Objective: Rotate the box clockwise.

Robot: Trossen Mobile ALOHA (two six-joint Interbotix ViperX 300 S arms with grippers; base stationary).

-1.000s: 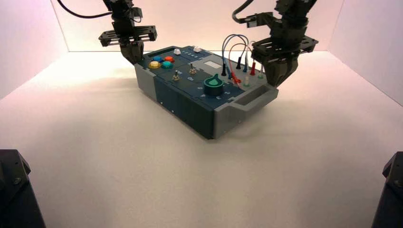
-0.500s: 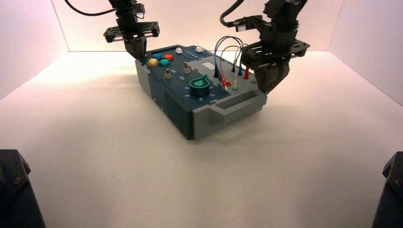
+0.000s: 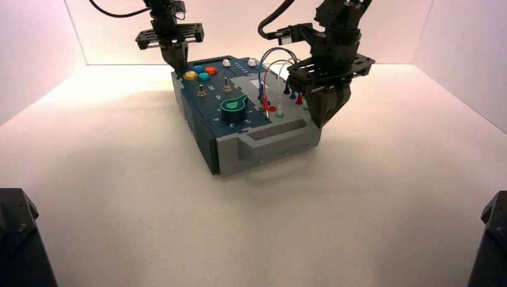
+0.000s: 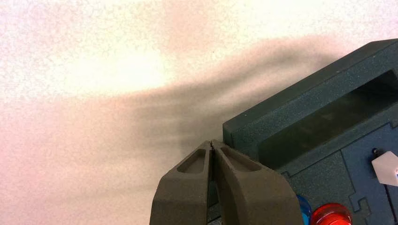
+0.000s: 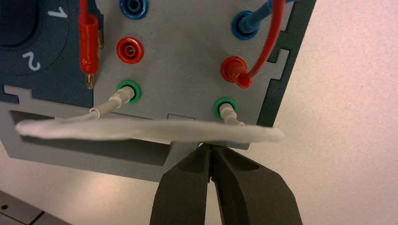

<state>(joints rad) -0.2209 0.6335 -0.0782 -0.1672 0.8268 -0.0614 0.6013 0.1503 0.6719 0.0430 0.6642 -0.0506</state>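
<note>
The box point(image 3: 242, 119) is dark teal and grey, with coloured round buttons, toggle switches, a green knob point(image 3: 235, 105) and looping wires. It stands at the middle back of the table, its grey handle end point(image 3: 272, 143) toward me. My left gripper point(image 3: 177, 61) is shut and empty, tips against the box's far left corner point(image 4: 234, 129). My right gripper point(image 3: 323, 115) is shut and empty, tips against the grey end's right corner point(image 5: 187, 161), beside the jack sockets. A white wire point(image 5: 150, 129) crosses just above its tips.
White walls close the table at the back and both sides. Two dark arm bases point(image 3: 18, 239) sit at the near corners. Red, blue and green sockets point(image 5: 129, 49) and plugs stand close to the right gripper.
The box has turned clockwise and slid left. The right gripper moved left and nearer with the grey end; the left gripper moved right and back with the far corner.
</note>
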